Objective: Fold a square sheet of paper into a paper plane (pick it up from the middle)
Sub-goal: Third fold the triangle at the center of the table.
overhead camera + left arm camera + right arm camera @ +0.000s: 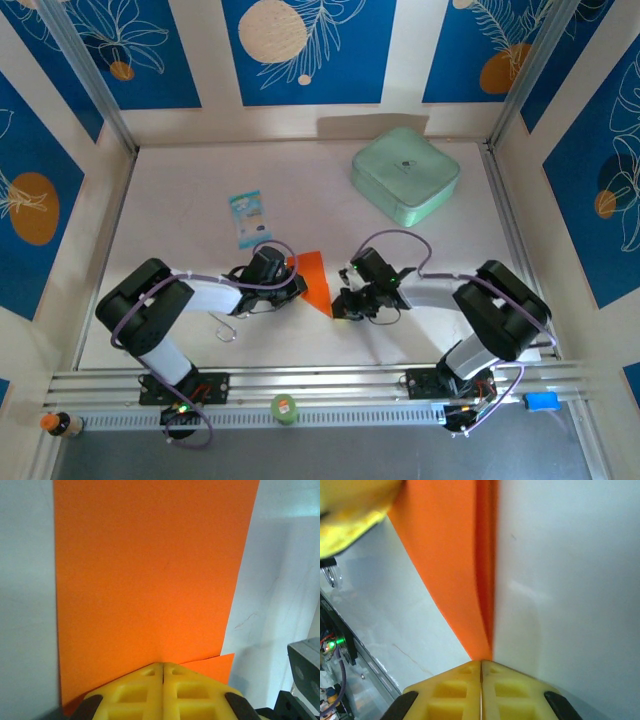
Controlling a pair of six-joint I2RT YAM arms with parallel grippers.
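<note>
The square sheet of paper (316, 278) is bright orange and lies on the white table, folded into a narrow wedge that points toward the near edge, like the paper plane. My left gripper (298, 284) is shut, its yellow tips (163, 664) resting on the paper's (150, 570) left edge, where a lower layer peeks out to the right. My right gripper (340, 306) is shut at the wedge's near point; in the right wrist view the paper (455, 580) narrows straight into the closed tips (481, 661).
A mint-green box (405, 175) stands at the back right. A small blue-and-white packet (248, 218) lies behind the left gripper. A metal hook (225, 328) rests near the left arm. A green roll (286, 408) sits on the front rail.
</note>
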